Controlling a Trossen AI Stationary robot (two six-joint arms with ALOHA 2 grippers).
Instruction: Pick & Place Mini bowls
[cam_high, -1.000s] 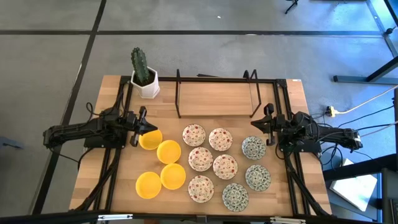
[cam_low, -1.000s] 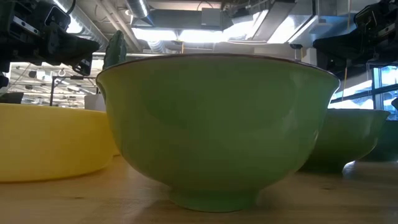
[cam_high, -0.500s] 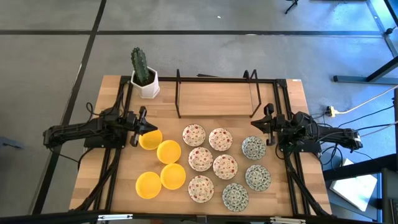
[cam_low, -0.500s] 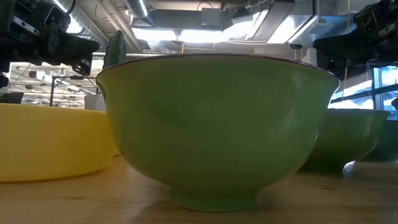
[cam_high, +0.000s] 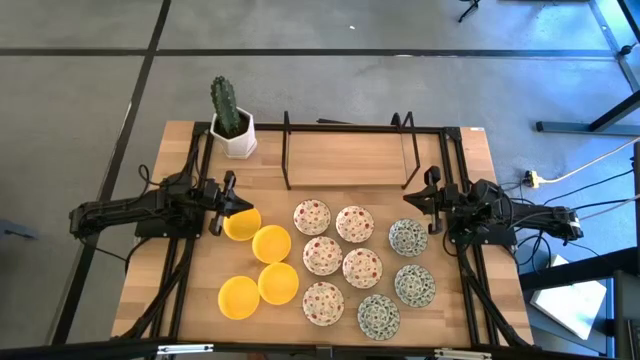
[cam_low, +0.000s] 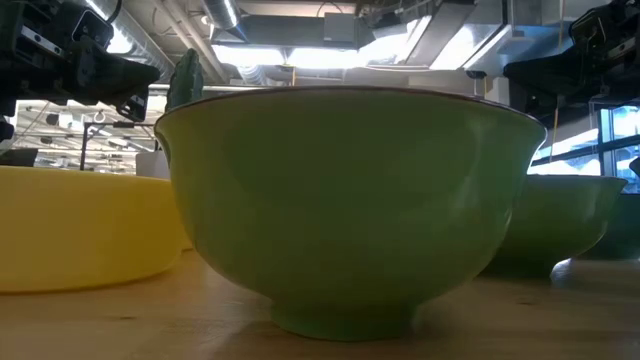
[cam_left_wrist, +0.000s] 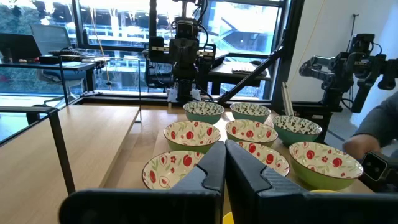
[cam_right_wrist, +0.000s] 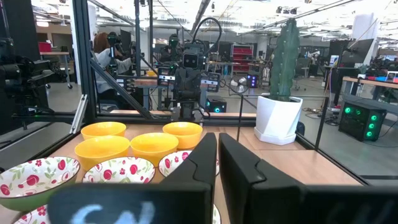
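The mini bowls (cam_high: 330, 263) sit packed together on the near half of the counter (cam_high: 340, 165). The left end effector (cam_high: 226, 203) and right end effector (cam_high: 420, 211) are both closed and empty at the cluster's edges. Rims touch, so grabbing one bowl risks nudging its neighbours.

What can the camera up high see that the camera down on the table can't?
Only the high view shows the whole table, all the mini bowls laid out, red-speckled ones included, the cactus pot, and the left gripper and right gripper, both shut at the sides. Only the low view shows a green-sided bowl side-on, filling the picture, and the ceiling lights behind. Both show yellow bowls.
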